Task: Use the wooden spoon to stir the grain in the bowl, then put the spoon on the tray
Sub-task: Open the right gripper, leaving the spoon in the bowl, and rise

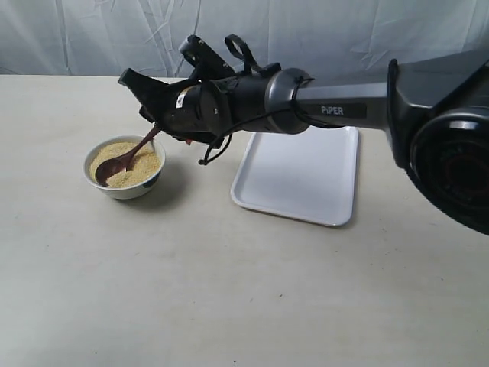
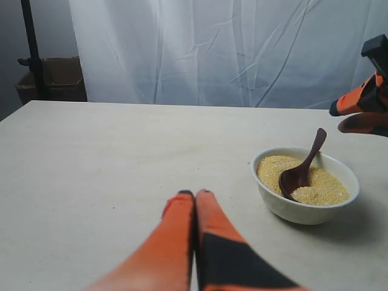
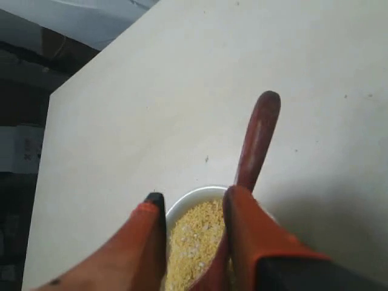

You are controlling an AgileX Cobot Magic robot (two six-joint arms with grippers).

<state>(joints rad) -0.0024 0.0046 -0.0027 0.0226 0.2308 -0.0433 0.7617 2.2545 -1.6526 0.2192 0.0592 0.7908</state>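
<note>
Cream tabletop: matte and pale, carrying a bowl and a tray, with soft shadows beside each.
Backdrop: a creased white cloth hangs behind the table; the left wrist view also shows a cardboard box and a black stand pole in the dim corner beside it.
Bowl: small, round and white, standing on the left part of the table in the exterior view.
Grain: fine yellow-tan granules filling the bowl close to its rim.
Wooden spoon: dark reddish-brown, with its scoop sunk in the grain on the bowl's left side. Its long axis tilts, the handle rising up and to the right over the rim toward the arm.
Tray: flat, white and rectangular, to the right of the bowl and apart from it, partly beneath the forearm.
Right arm: black, marked "PiPER", stretched nearly level from the right edge across the tray, with its wrist above the bowl's right side.
Right gripper: orange fingers spread over the bowl, grain showing in the gap. The handle runs along one finger; contact cannot be told, and the jaws are not pinching it.
Left gripper: orange fingertips pressed together, high over bare table, well apart from the bowl and holding nothing.
</note>
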